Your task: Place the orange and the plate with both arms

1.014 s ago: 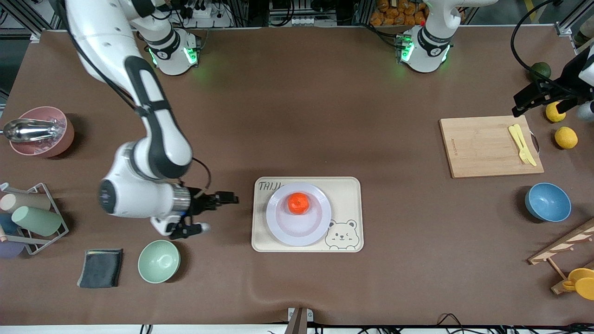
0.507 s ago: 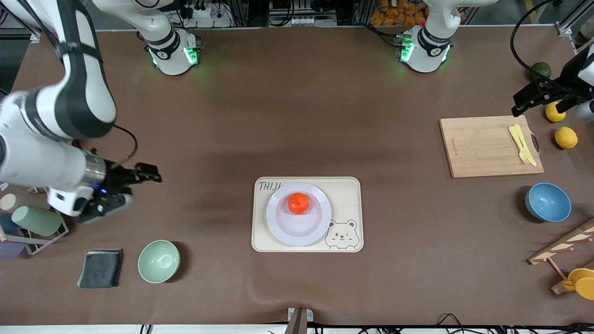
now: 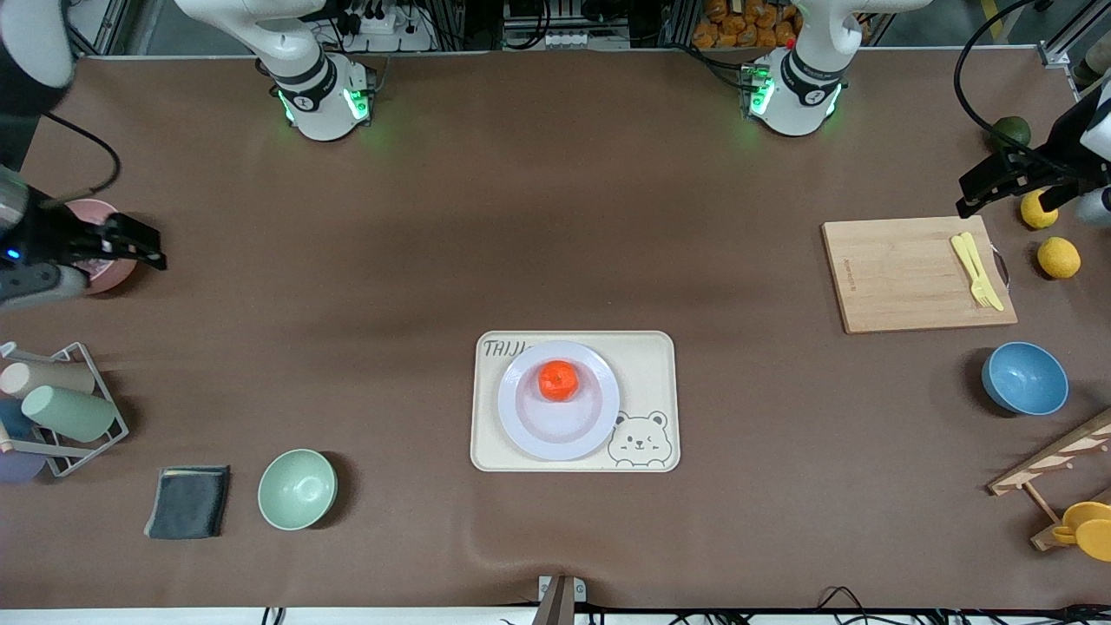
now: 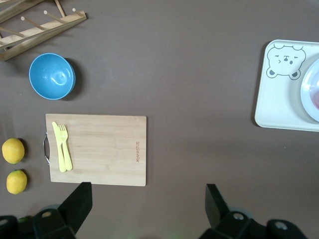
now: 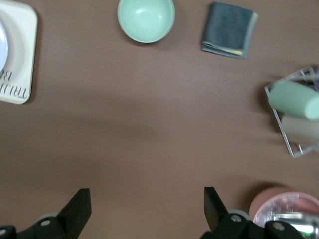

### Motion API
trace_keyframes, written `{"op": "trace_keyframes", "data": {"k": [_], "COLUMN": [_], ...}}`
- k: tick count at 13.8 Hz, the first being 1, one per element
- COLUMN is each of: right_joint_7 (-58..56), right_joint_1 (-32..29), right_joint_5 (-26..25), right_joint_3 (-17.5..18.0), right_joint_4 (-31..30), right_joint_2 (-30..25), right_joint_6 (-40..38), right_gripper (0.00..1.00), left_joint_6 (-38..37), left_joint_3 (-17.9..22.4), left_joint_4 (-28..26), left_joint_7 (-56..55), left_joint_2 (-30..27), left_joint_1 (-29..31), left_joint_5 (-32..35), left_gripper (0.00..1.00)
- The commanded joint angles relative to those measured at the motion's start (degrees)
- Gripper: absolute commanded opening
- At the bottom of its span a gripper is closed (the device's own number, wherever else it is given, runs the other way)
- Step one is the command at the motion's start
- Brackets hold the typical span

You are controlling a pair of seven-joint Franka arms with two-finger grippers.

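Now, taken label by label:
Orange: the orange (image 3: 557, 380) sits on the plate, toward the rim edge that lies farther from the front camera; nothing grips it
Plate: the plate (image 3: 559, 425) lies flat on the cream bear-printed tray (image 3: 647, 365) at mid-table; its edge also shows in the left wrist view (image 4: 310, 87)
Right gripper: the right gripper (image 3: 130, 246) hangs over the pink bowl (image 3: 117, 271) at the right arm's end of the table; its fingers (image 5: 79, 208) are spread wide with nothing between them
Left gripper: the left gripper (image 3: 996, 184) hangs over the table at the left arm's end, just beside the wooden cutting board (image 3: 911, 273) and near the lemons (image 3: 1059, 257); its fingers (image 4: 79, 201) stand wide apart and hold nothing
Also on the table: green bowl (image 3: 297, 489); blue bowl (image 3: 1024, 378); grey cloth (image 3: 188, 502)
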Motion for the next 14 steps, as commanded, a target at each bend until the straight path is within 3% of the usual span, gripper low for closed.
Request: {"op": "trace_keyframes", "data": {"k": [1,3,7,14], "right_joint_7": [9.4,11.3,15.6,9.4], "right_joint_1": [-1.8,-2.1,-6.5,-6.7], "right_joint_5": [0.3,0.3,0.3,0.3], "right_joint_3": [1.7,2.4,7.9,7.4], "right_joint_4": [-2.5,-2.7,-2.5,-2.5], "right_joint_2": [-3.8,-5.7,-8.1,-7.6], "right_joint_6": [-1.7,-2.5,-5.4,-5.5], "right_gripper": [1.0,1.0,1.0,1.0], "left_joint_6": [-1.6,-1.6,-1.7,-1.7], "left_joint_3": [0.6,0.6,0.5,0.0], "left_joint_4": [-1.3,-1.4,-1.5,-0.9], "left_joint_7": [1.8,1.8,1.8,1.5], "left_joint_2": [-1.8,-2.0,-2.5,-2.0], "left_joint_1": [-0.5,-0.4,-0.4,-0.1], "left_joint_5": [-0.2,-0.3,-0.3,-0.2], "left_gripper": [1.0,1.0,1.0,1.0]}}
